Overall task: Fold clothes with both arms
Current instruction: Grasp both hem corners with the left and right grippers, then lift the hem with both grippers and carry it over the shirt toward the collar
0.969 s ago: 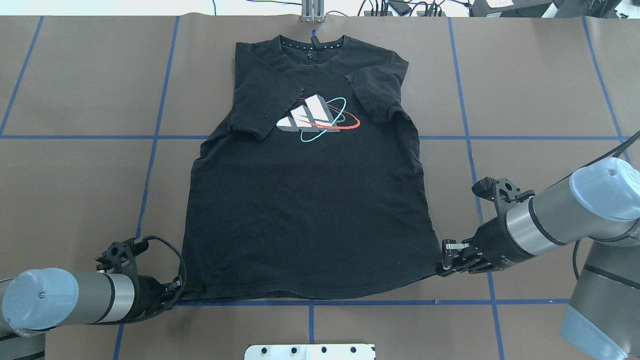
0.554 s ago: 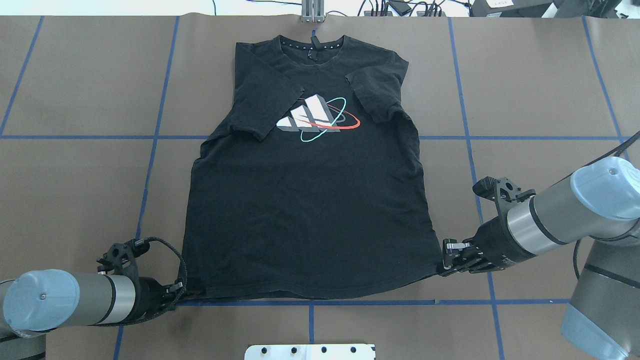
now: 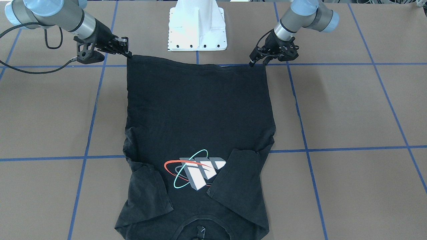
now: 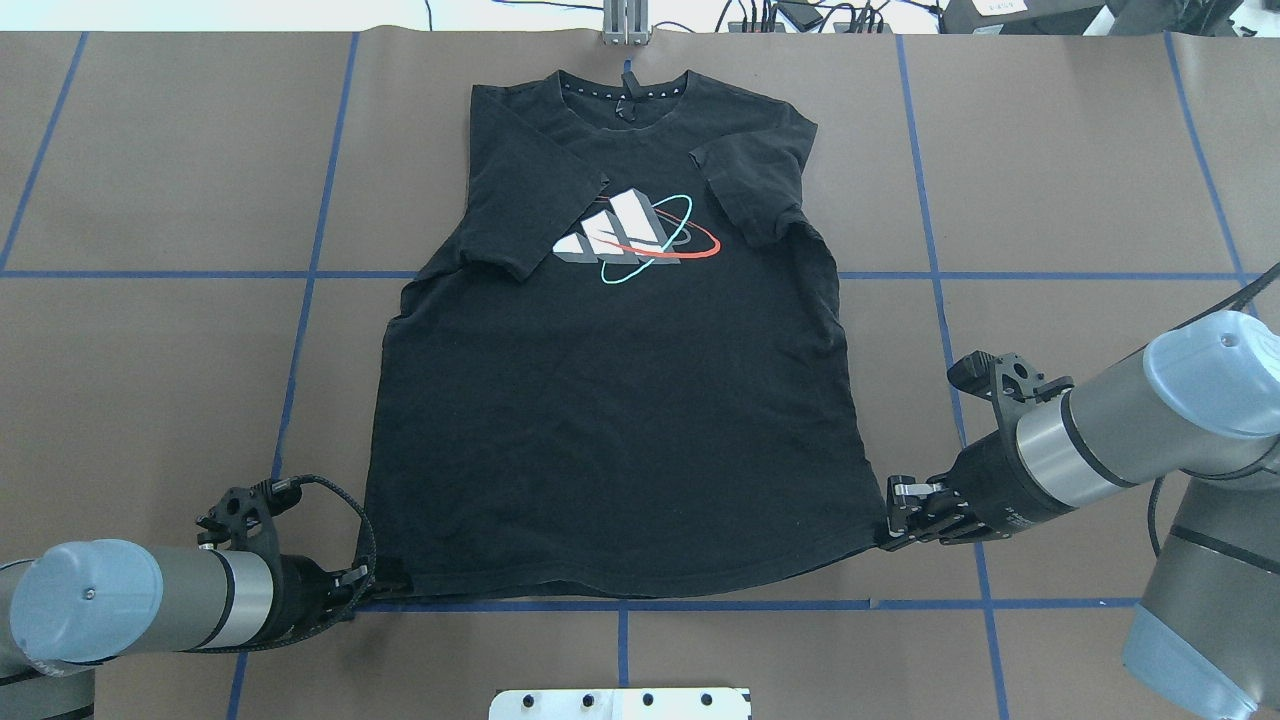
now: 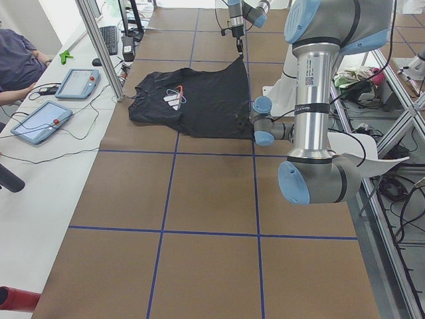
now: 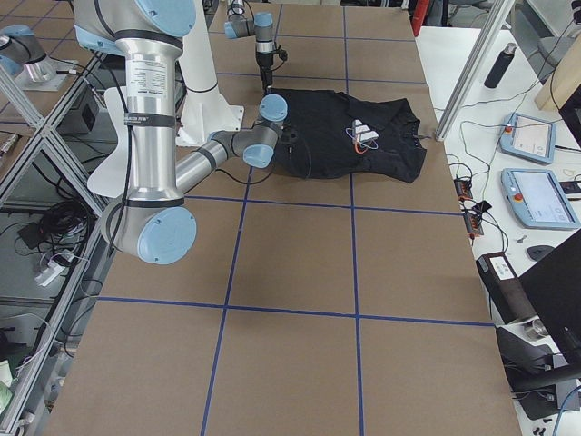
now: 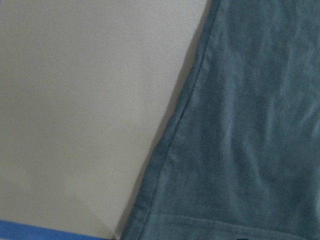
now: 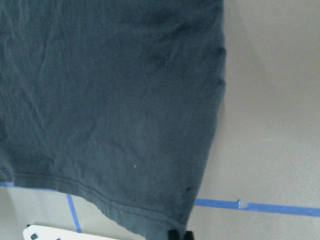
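Jaws of right gripper pinch one shirt hem corner, left gripper (image 4: 370, 585) still open and closing at the other; light floppy cloth, corners look like best hold.

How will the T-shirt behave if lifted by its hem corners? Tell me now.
Probably floppy: the T-shirt lies flat, wrinkled, with its sleeves folded inward, so it should sag between the jaws. Likely light: one hem corner peaks up where the jaws of the right arm meet it. It may drag rather than slide on the brown table cover.
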Robot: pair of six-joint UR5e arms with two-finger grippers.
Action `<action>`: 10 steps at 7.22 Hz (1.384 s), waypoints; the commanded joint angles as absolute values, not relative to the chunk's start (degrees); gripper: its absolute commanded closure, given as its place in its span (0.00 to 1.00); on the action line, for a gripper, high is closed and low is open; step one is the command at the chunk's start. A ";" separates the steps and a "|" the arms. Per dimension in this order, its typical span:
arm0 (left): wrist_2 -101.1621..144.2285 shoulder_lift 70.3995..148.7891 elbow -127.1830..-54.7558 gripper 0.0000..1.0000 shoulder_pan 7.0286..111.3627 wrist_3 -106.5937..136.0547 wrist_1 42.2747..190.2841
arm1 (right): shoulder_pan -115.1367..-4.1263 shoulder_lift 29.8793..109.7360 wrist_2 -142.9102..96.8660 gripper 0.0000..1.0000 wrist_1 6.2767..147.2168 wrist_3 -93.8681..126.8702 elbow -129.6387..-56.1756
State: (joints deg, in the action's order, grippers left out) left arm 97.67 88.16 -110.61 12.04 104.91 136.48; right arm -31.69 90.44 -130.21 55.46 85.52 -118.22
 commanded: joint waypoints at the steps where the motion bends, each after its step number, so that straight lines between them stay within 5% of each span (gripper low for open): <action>1: 97.73 88.68 -110.57 0.48 12.04 104.94 136.49 | -31.90 90.44 -130.52 1.00 55.46 85.52 -118.21; 6: 97.91 88.51 -110.57 1.00 12.13 104.94 136.41 | -31.99 90.53 -130.52 1.00 55.46 85.43 -118.21; 10: 98.52 87.55 -113.88 1.00 13.00 104.94 136.41 | -32.08 91.23 -130.69 1.00 55.02 85.43 -118.39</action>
State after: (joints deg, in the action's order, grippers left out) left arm 98.36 88.20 -111.95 12.59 105.01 136.42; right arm -31.99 90.77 -130.56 55.22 85.43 -118.25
